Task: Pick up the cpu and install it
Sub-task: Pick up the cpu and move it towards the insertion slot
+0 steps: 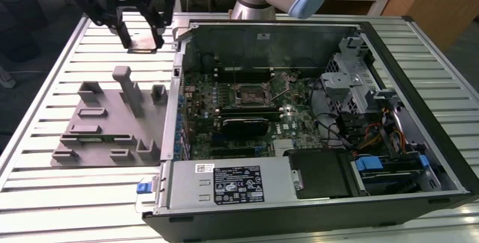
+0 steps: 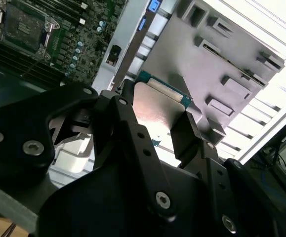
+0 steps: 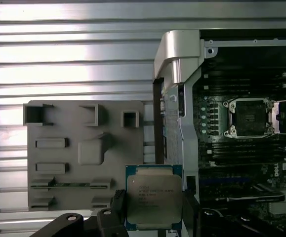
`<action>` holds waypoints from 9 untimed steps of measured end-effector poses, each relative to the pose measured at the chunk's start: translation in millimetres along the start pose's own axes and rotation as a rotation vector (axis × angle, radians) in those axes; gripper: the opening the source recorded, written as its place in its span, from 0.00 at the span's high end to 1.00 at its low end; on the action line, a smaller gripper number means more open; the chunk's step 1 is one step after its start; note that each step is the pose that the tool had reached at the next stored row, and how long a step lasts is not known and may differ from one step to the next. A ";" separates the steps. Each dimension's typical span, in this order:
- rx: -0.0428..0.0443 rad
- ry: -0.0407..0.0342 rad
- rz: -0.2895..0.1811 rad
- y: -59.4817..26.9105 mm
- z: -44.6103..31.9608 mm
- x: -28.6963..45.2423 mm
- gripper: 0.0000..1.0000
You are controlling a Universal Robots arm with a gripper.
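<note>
**CPU in the grip, socket not yet reached**

Grip: the black two-finger gripper is closed on the cpu — a small flat square chip with a silvery metal top plate and a thin green rim. In both wrist views one finger bears on each of two opposite edges, and the plate faces the first wrist camera.

Position: in the exterior view the gripper hangs over the slatted metal table, beyond the far end of the grey plastic holder tray and just beside the corner of the open black computer case. The chip is outside the case and well apart from the square CPU socket on the green motherboard.

Progress, as a judgement:
- The pick-up looks done. The chip is clear of the tray and carried by the fingers alone.
- The install remains. The socket's centre reads dark and unoccupied, and nothing of the arm is over it.

Hard to make out:
- The chip's underside and contacts are turned away from every camera.
- In the first wrist view its near edge sits just above the bottom of the picture, and the finger bodies cover the exact contact lines.
- In the exterior view the chip is barely a pale sliver between the fingers.
- Any corner mark on the chip is too small to tell.
- The socket's metal frame seems swung open, but that part is cut by the picture's edge — I cannot be sure.
</note>
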State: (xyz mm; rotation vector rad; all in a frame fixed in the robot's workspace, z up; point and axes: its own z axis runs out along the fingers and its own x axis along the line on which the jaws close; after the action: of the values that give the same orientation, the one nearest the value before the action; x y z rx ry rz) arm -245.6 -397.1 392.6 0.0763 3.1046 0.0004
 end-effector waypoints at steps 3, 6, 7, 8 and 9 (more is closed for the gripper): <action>0.0000 0.0000 0.000 0.3 0.2 -6.4 0.46; 0.0000 0.0001 0.000 0.6 0.4 -12.6 0.46; 0.0000 0.0000 0.000 0.7 0.5 -14.4 0.46; 0.0000 0.0000 0.000 0.8 0.6 -16.3 0.46; 0.0000 0.0000 0.000 0.9 0.7 -18.1 0.46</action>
State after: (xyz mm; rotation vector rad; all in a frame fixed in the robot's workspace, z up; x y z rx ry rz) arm -227.5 -397.1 392.6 0.0764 3.1046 0.0004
